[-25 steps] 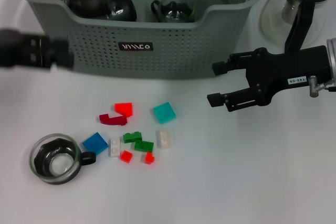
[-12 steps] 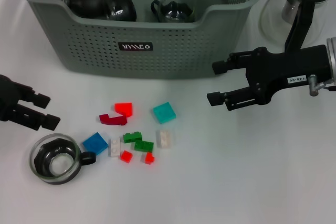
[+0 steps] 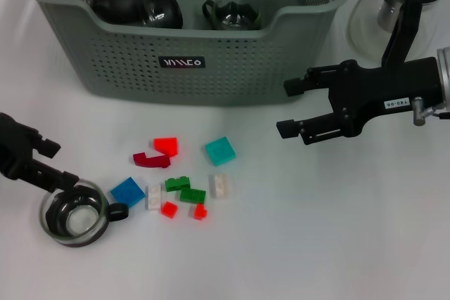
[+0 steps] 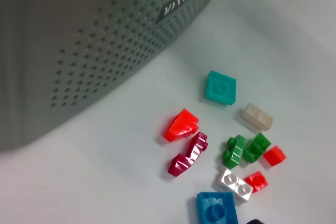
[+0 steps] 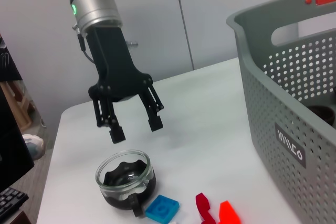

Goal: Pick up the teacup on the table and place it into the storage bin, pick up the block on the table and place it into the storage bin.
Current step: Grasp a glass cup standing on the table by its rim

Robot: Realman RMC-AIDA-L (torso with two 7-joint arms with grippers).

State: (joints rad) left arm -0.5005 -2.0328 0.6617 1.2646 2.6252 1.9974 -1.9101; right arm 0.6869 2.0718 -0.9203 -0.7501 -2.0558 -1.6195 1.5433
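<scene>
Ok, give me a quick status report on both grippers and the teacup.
Left gripper open, hovering just above teacup. Right gripper open, idle beside storage bin. Cup on table, not gripped. Blocks beside it, nothing blocking.

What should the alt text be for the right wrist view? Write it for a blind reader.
The left claw hangs open just above a glass teacup on a white table. Beside the cup lie a blue block and red blocks; the grey-green storage bin fills the right side.
</scene>
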